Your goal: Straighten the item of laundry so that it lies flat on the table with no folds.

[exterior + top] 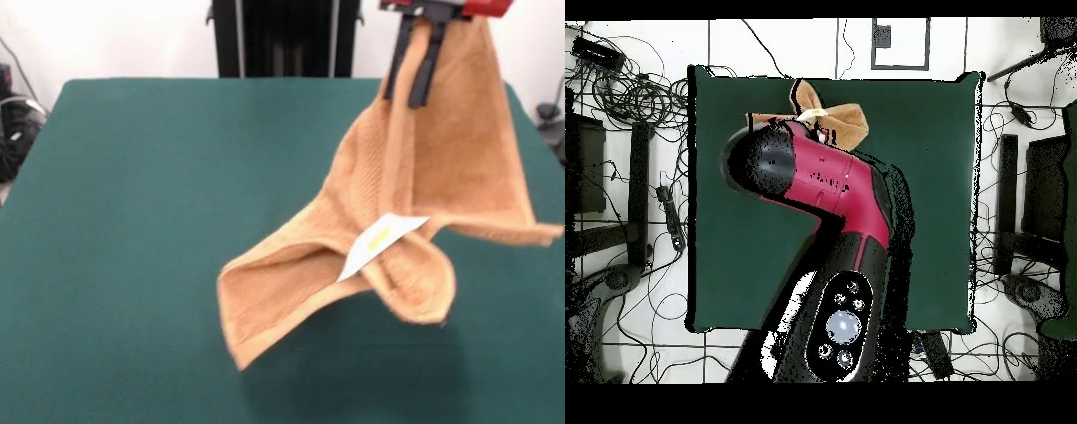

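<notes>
The orange-tan towel (415, 203) hangs from my gripper (417, 84) at the upper right of the front view. The black fingers (424, 66) are shut on its top edge. The towel drapes down in folds; its lower left corner (243, 309) trails low over the dark green table (132, 221), and whether it touches I cannot tell. A white tag with yellow print (380, 240) shows on a fold. In the overhead view only a bit of the towel (840, 122) shows beyond the red arm (835, 185), which hides the gripper.
The robot's black pedestal (287, 35) stands at the table's far edge. In the overhead view, cables and stands (625, 180) lie on the floor around the table (935, 200).
</notes>
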Motion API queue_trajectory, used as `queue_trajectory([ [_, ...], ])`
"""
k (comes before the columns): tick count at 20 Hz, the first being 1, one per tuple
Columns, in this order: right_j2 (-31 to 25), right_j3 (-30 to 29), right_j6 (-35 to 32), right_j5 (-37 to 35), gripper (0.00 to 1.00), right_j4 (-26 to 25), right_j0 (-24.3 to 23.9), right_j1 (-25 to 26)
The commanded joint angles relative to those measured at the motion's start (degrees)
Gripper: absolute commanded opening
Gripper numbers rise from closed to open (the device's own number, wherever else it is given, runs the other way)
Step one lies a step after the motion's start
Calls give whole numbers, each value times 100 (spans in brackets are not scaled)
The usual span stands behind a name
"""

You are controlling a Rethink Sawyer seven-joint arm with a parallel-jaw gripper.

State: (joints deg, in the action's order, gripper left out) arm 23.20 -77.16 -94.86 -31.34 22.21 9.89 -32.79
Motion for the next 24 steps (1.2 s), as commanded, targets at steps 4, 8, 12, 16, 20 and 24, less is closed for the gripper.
queue_trajectory([
  [4,-1134,-672,-779,1053,0,-210,-360,774],
  [8,-1241,-668,-763,1328,0,-293,-439,893],
  [12,-1253,-635,-806,1385,0,-368,-445,964],
  [16,-1275,-588,-848,1360,0,-448,-462,998],
  [20,-1311,-568,-887,1365,0,-483,-483,1026],
  [24,-1359,-532,-918,1370,0,-538,-521,1052],
])
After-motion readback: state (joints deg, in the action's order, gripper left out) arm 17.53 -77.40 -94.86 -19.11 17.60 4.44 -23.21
